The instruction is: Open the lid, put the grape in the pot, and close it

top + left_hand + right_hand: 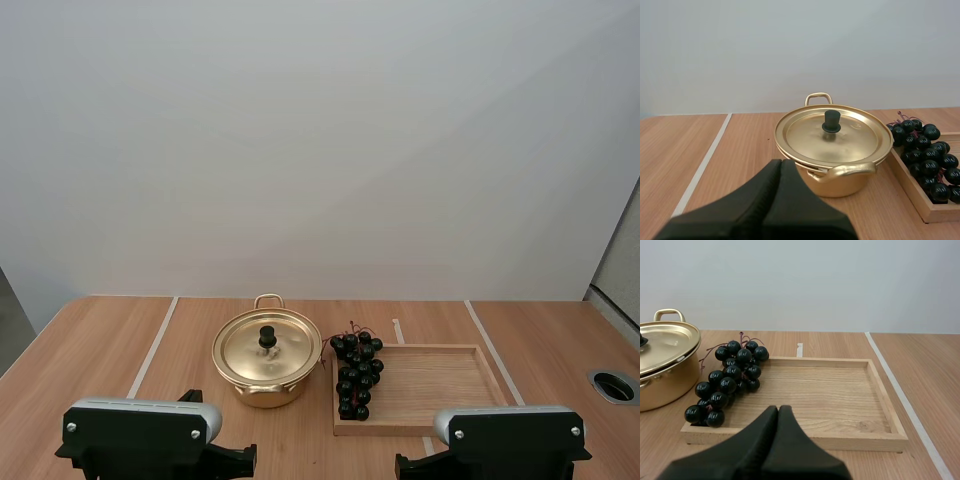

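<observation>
A gold pot (266, 365) stands mid-table with its lid (267, 346) on, a black knob (268, 337) at the centre. A bunch of dark grapes (357, 371) lies at the left end of a wooden tray (440, 385), just right of the pot. My left gripper (781, 163) is shut, its fingers together as one dark wedge, short of the pot (835, 150) and apart from it. My right gripper (778, 410) is shut too, in front of the tray (840, 395), with the grapes (730, 380) ahead to one side.
White tape lines (152, 345) run across the wooden table. A round cable hole (613, 385) sits near the right edge. Most of the tray's floor right of the grapes is bare wood. Both grippers hover at the near edge.
</observation>
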